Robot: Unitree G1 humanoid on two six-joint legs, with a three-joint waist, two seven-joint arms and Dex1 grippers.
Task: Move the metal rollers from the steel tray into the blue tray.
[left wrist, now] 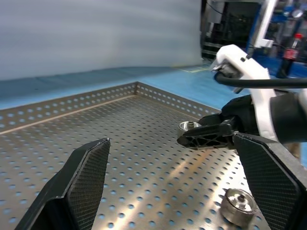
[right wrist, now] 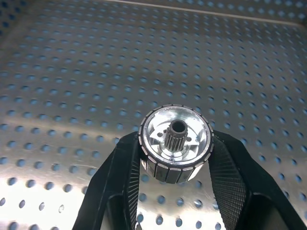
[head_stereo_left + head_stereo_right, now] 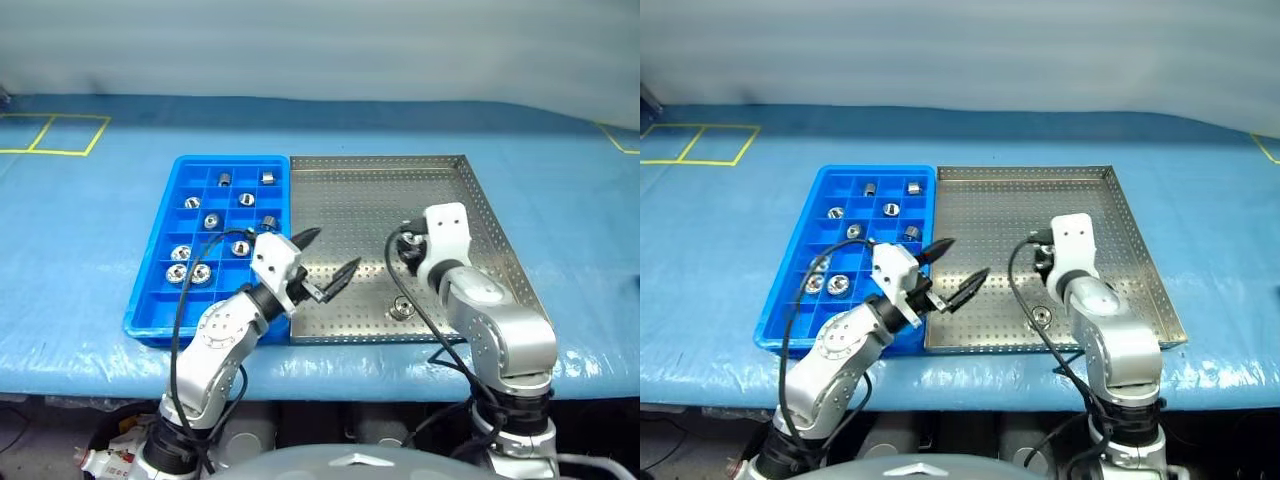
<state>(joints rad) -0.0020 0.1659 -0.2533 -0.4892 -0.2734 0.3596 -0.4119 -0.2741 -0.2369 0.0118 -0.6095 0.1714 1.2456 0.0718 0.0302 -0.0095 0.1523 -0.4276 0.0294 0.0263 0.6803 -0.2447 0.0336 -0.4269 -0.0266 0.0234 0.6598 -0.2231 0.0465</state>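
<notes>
Nine or so metal rollers (image 3: pixel 192 272) already sit in the square compartments of the blue tray (image 3: pixel 155 322), spread over several rows, so the greater part of the work looks done. The steel tray (image 3: pixel 480 215) lies just beside it on the blue-covered counter (image 3: pixel 90 230), the two trays touching along their long sides, and its perforated floor is nearly bare. One loose roller (image 3: pixel 402 309) lies on that floor near the front rim, close to the right arm. Another, the gripped roller (image 2: pixel 175 143), is clamped between the jaws of the right gripper (image 2: pixel 175 163); the right wrist view shows the black pads pressing its ribbed sides, with its toothed centre hole facing the camera and the dotted floor below it, apparently lifted a little clear, though I cannot be sure of that. The left gripper (image 3: pixel 327 260) hovers over the steel tray near the shared edge, its jaws spread wide and holding nothing. By my count two rollers remain to be moved: the one in the right jaws, which needs carrying across to a free compartment, and the loose one near the front rim. Many compartments in the blue tray are still vacant, so room is no worry.
</notes>
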